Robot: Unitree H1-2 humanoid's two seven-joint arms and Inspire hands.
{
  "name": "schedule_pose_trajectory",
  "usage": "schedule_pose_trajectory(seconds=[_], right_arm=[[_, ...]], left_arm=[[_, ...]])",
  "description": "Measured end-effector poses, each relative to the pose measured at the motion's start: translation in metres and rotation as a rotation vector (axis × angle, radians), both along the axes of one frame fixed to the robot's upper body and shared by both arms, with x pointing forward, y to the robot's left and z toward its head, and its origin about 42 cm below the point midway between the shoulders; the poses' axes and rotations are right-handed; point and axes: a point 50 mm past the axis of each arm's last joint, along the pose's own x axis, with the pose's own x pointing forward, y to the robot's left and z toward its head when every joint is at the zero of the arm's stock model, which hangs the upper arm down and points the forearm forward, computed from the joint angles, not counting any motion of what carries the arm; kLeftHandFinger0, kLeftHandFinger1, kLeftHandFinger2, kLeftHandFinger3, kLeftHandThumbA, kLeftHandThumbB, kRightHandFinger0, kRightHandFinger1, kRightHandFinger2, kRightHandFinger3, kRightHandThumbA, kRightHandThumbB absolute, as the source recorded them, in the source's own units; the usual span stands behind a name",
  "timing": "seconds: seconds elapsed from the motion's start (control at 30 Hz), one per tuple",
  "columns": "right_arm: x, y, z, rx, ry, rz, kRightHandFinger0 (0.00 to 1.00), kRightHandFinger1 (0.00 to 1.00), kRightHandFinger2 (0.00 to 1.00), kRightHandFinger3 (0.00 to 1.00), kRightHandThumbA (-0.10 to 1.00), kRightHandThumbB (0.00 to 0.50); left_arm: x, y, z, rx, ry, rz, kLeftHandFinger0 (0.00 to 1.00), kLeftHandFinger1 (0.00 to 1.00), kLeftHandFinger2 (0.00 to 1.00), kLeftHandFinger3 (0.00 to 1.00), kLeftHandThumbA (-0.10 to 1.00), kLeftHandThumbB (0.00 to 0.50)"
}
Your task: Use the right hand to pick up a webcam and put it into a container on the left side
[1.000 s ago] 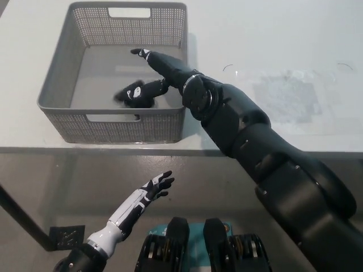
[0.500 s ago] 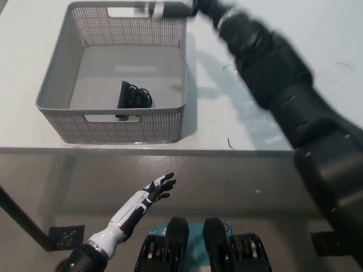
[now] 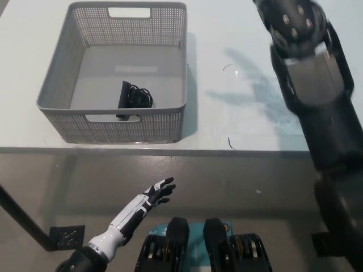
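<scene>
Resting on white table (image 3: 238, 34): gray basket (image 3: 170, 122) holding webcam (image 3: 133, 97).

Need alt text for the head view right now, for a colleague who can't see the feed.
A black webcam with its coiled cable lies inside a grey perforated basket on a white table. The black right arm rises along the right edge, its robot hand out of frame; the white left robot hand rests open below the table edge.

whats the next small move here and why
Probably just bring the right arm back down to rest: the webcam already lies inside the grey basket, with nothing holding it. The right robot hand is out of view; the left robot hand idles, open, below the table edge.
</scene>
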Motion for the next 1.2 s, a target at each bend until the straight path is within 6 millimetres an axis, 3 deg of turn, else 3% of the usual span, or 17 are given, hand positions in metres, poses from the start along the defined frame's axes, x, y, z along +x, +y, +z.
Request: schedule_pose_trajectory(seconds=[0.03,0.1,0.2,0.37,0.5,0.57,0.6,0.7,0.8,0.93,1.2], right_arm=[[-0.003,-0.003,-0.004,0.006,-0.003,0.0,1.0,1.0,1.0,1.0,1.0,0.401],[-0.016,-0.017,-0.034,0.03,0.022,-0.008,1.0,1.0,1.0,1.0,1.0,0.346],[-0.036,-0.035,-0.077,0.059,0.067,-0.024,1.0,1.0,1.0,1.0,1.0,0.367],[-0.086,-0.067,-0.148,0.115,0.152,-0.053,1.0,1.0,1.0,1.0,1.0,0.348],[-0.154,-0.094,-0.224,0.182,0.287,-0.082,1.0,1.0,1.0,1.0,1.0,0.38],[-0.184,-0.1,-0.252,0.22,0.354,-0.093,1.0,1.0,1.0,1.0,1.0,0.379],[-0.204,-0.104,-0.271,0.247,0.409,-0.103,1.0,1.0,1.0,1.0,1.0,0.329],[-0.249,-0.105,-0.315,0.327,0.532,-0.121,1.0,1.0,1.0,1.0,1.0,0.283],[-0.281,-0.097,-0.345,0.409,0.617,-0.127,1.0,1.0,1.0,1.0,1.0,0.257],[-0.307,-0.077,-0.366,0.491,0.672,-0.105,1.0,1.0,1.0,1.0,1.0,0.147],[-0.315,-0.062,-0.397,0.515,0.738,-0.079,1.0,1.0,1.0,1.0,1.0,0.159]], left_arm=[[0.0,0.0,0.0,0.0,0.0,0.0,1.0,1.0,1.0,1.0,1.0,0.5],[0.0,0.0,0.0,0.0,0.001,0.001,1.0,1.0,1.0,1.0,1.0,0.5],[0.0,0.001,0.0,-0.001,0.002,0.003,1.0,1.0,1.0,1.0,1.0,0.5],[0.0,0.002,0.0,-0.002,0.002,0.009,1.0,1.0,1.0,1.0,1.0,0.5],[-0.003,0.005,-0.002,-0.014,0.0,0.029,1.0,1.0,1.0,1.0,1.0,0.5],[-0.007,0.006,-0.004,-0.028,0.0,0.048,1.0,1.0,1.0,1.0,1.0,0.5],[-0.009,0.006,-0.005,-0.042,0.001,0.063,1.0,1.0,1.0,1.0,1.0,0.5],[-0.017,0.006,-0.009,-0.076,0.0,0.1,1.0,1.0,1.0,1.0,1.0,0.5],[-0.026,0.005,-0.012,-0.111,-0.003,0.133,1.0,1.0,1.0,1.0,1.0,0.5],[-0.036,0.01,-0.016,-0.132,-0.003,0.17,1.0,1.0,1.0,1.0,1.0,0.5],[-0.047,0.018,-0.023,-0.143,0.0,0.214,1.0,1.0,1.0,1.0,1.0,0.5]])
